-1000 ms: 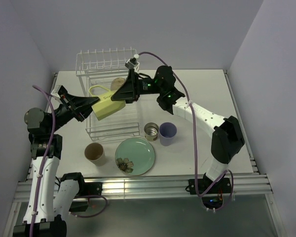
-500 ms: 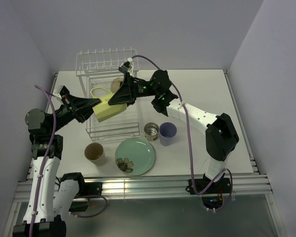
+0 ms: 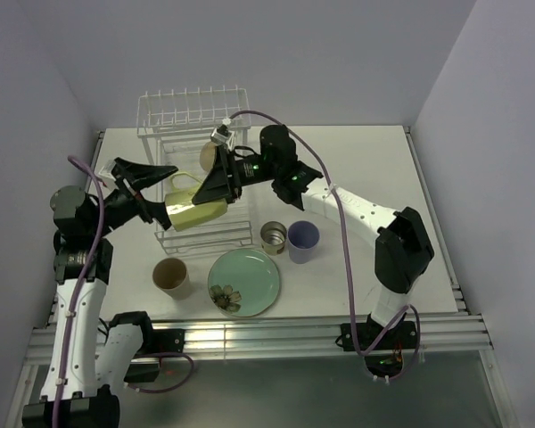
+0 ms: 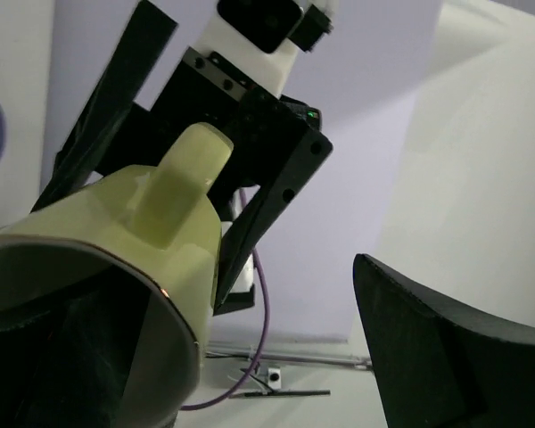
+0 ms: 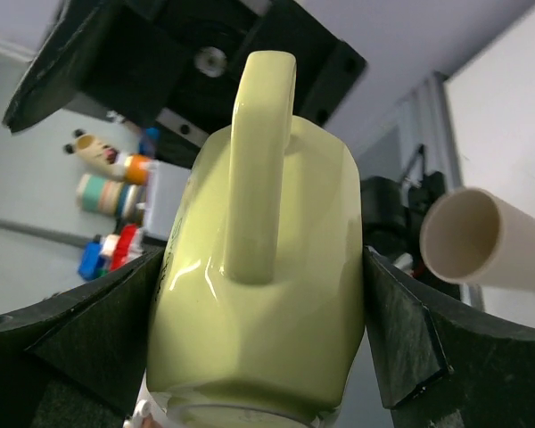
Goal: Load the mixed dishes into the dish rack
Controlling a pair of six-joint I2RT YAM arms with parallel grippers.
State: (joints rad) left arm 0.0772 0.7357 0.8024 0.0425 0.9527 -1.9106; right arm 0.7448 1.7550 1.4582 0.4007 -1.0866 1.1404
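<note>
At the far left, the left gripper [image 3: 165, 194] stood with its jaws spread wide and gripped nothing. In the left wrist view one finger [image 4: 446, 357] hung well clear of the pale yellow-green handled mug [image 3: 201, 214]. The other lay low at the mug's open mouth, and whether it touched the rim could not be told.

The mug was held over the near half of the dish rack [image 3: 196, 242], tipped onto its side with its mouth toward the left arm and its handle upward. The right gripper [image 3: 216, 198], reaching in from the right, had hold of it. Its jaws stood wide, closed on the mug's body. The right wrist view showed a black finger [image 5: 410, 330] against each flank, with the handle running up between them.

The white wire rack stood on the left part of the table [image 3: 366, 160], its row of upright prongs at the far end. Inside it, behind the right gripper, a cream round dish [image 3: 208, 158] showed only in part.

In front of the rack the tan cup [image 3: 171, 276] stood upright on the table. To its right lay the mint-green plate [image 3: 243, 282], its flower motif toward the near rim. Just beyond the plate stood the small metal cup [image 3: 274, 237], and just beside it, further right, the lavender cup [image 3: 302, 241], both mouth up.
</note>
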